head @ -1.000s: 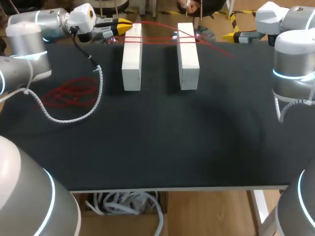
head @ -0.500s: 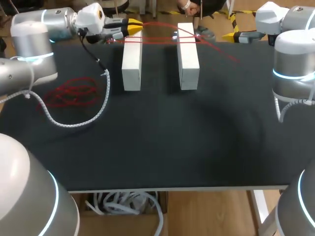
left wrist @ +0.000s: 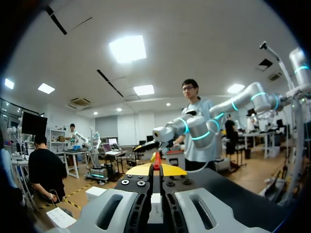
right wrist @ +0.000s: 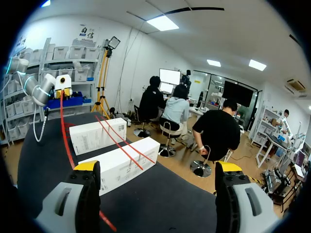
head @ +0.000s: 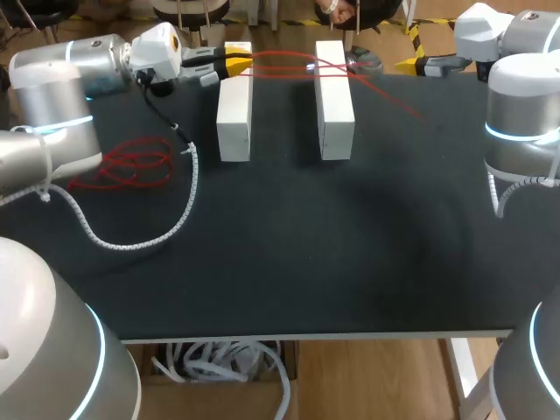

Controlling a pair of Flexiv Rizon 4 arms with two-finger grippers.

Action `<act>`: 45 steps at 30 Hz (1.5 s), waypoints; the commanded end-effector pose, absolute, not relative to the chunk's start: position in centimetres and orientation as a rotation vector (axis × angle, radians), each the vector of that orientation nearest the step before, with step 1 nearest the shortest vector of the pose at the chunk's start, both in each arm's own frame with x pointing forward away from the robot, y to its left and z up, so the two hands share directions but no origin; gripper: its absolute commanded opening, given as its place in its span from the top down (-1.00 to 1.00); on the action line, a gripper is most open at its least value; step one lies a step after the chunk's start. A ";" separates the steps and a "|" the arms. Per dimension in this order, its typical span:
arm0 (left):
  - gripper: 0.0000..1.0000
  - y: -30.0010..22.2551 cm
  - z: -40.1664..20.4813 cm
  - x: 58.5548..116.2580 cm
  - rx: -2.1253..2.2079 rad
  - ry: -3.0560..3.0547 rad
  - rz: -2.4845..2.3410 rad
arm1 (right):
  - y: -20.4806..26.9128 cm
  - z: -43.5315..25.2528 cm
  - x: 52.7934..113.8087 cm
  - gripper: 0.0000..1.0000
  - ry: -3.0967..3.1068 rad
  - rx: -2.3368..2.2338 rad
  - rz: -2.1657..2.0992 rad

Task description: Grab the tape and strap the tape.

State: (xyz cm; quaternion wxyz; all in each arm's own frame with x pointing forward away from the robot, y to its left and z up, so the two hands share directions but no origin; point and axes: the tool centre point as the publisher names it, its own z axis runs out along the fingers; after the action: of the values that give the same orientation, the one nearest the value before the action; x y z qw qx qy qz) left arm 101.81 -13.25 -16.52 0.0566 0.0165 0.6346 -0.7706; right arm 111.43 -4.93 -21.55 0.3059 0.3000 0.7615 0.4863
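Tape [head: 127, 164]: slack heap lying on table [head: 280, 254] by left arm, strands crossing over far ends of left box [head: 234, 114] and right box [head: 334, 105]. Left gripper [head: 236, 63] clenching tape between yellow tips. Over the last second it's been swinging rightward, now sitting at left box's far end, with the loose tail past right box shifting too. Right gripper [head: 411, 65] idling at far edge, fingers spread, holding nothing. Looks like wrapping is progressing, not finishing.
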 end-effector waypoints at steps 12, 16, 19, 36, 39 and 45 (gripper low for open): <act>1.00 -12.9 -16.6 101.4 0.016 1.910 -2.325 | -5.0 -21.6 111.4 -1.00 2.015 0.794 1.289; 1.00 -12.9 -16.6 101.4 0.016 1.910 -2.325 | -5.0 -21.6 111.4 -1.00 2.015 0.794 1.289; 1.00 -12.9 -16.6 101.4 0.016 1.910 -2.325 | -5.6 -20.8 109.4 -1.00 1.931 1.079 1.366; 1.00 -12.9 -16.6 101.4 0.016 1.910 -2.325 | -4.2 -17.0 97.1 -1.00 1.404 1.303 1.535; 1.00 -12.9 -16.6 101.4 0.016 1.910 -2.325 | -2.8 -17.5 95.3 -1.00 1.341 1.225 1.538; 1.00 -12.9 -16.6 101.4 0.016 1.910 -2.325 | -1.1 -19.2 94.2 -1.00 1.152 1.385 1.491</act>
State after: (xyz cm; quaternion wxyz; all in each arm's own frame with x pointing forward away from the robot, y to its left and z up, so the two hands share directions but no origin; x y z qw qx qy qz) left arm 101.42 -12.88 -16.51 0.0656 0.0053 0.6341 -0.7705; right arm 94.75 -2.52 -17.19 0.2853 0.5320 0.5887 0.5376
